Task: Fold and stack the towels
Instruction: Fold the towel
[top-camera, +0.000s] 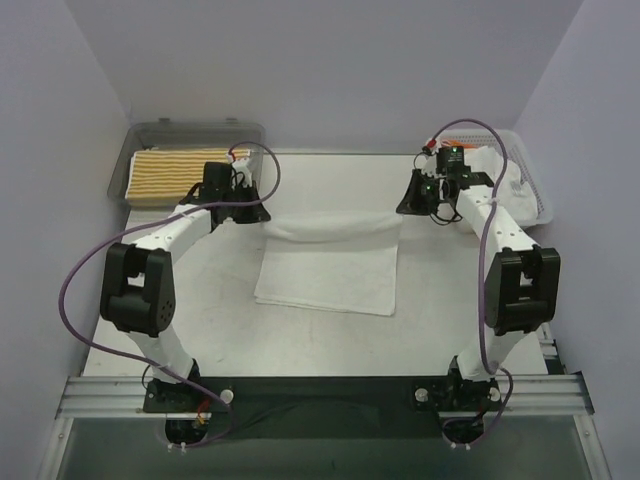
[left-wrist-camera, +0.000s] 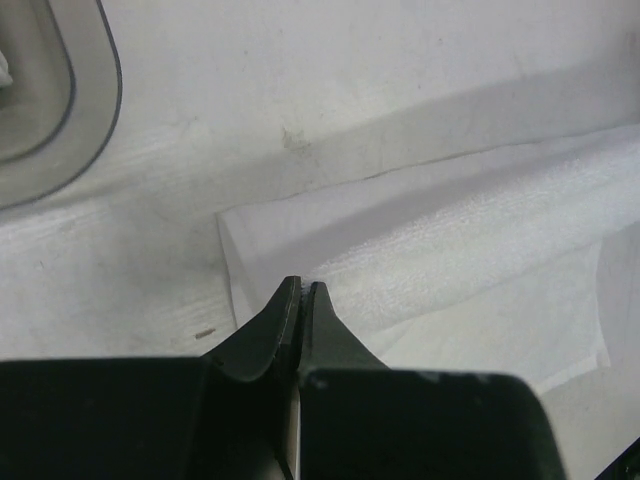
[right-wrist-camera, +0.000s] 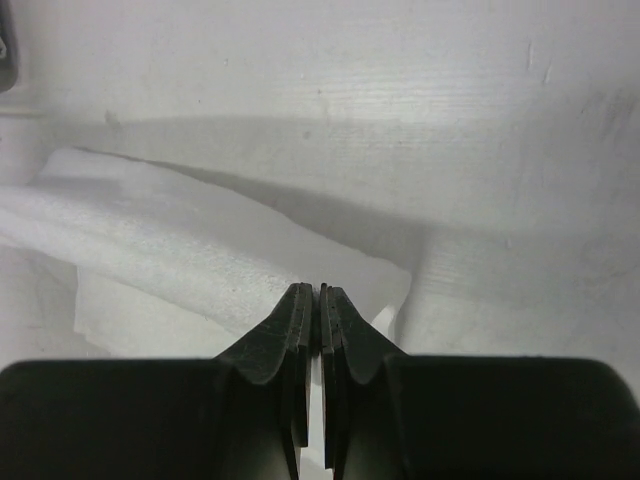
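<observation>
At the far left corner, the clear grey tray (top-camera: 195, 128) held the yellow-and-white striped towel (top-camera: 170, 175), folded flat and filling most of it. Just right of the tray, the left gripper (top-camera: 262, 213) had its fingers pressed together on the far left corner of the white towel (top-camera: 330, 270). This towel lay in the middle of the table (top-camera: 300, 340), its far edge lifted and sagging in a soft roll between the two arms while the near part rested flat. The right gripper (top-camera: 403, 208) was likewise pinched tight on the far right corner. At the far right stood the white mesh basket (top-camera: 537, 195), with white cloth (top-camera: 507, 170) bunched inside, partly hidden by the arm.
</observation>
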